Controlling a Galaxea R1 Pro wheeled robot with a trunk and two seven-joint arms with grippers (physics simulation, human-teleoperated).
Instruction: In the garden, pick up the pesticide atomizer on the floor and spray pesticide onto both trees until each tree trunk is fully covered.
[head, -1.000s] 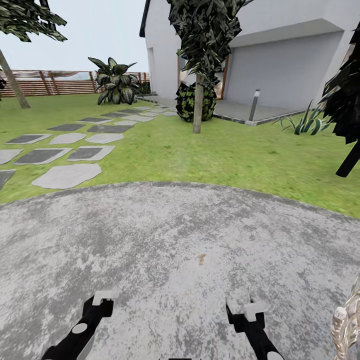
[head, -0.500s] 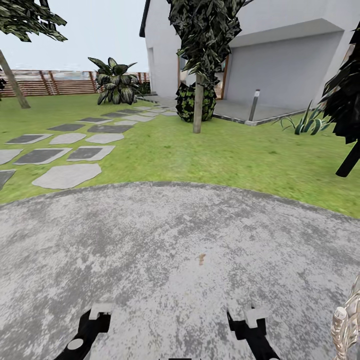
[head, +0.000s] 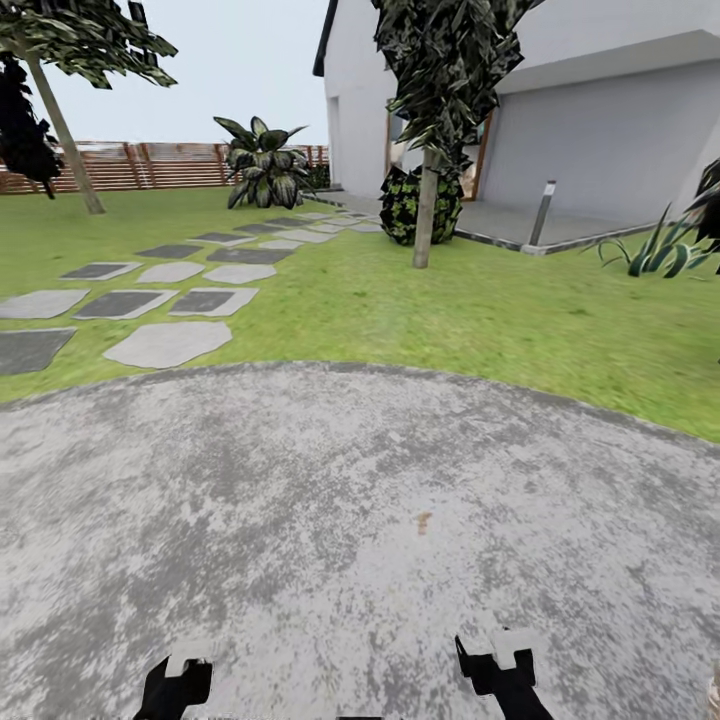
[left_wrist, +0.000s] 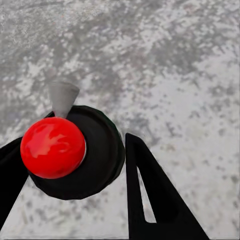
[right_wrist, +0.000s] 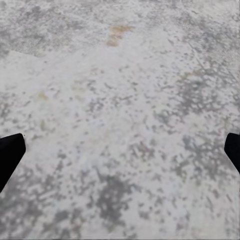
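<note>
The pesticide atomizer (left_wrist: 52, 147), with a red ball top, a black round body and a grey cone nozzle, sits between the black fingers (left_wrist: 145, 190) of my left gripper (left_wrist: 70, 145), which is shut on it above grey paving. In the head view my left gripper (head: 175, 672) and right gripper (head: 497, 652) hang low at the bottom edge. My right gripper (right_wrist: 120, 145) is open and holds nothing. One tree trunk (head: 427, 210) rises from the garden lawn (head: 400, 300) ahead, before the house. A second, leaning tree trunk (head: 65, 140) stands far left by the fence.
I stand on a round grey paved patch (head: 330, 520). Stepping stones (head: 170, 290) cross the grass at left. A white house (head: 600, 110), a short post lamp (head: 543, 212), a dark shrub (head: 405, 205), a broad-leaved plant (head: 265, 165) and a slatted fence (head: 160, 165) lie ahead.
The whole head view has shifted right and slightly up, so the camera has turned left. Both grippers sit lower in the picture. The pale object at the bottom right has almost left the view.
</note>
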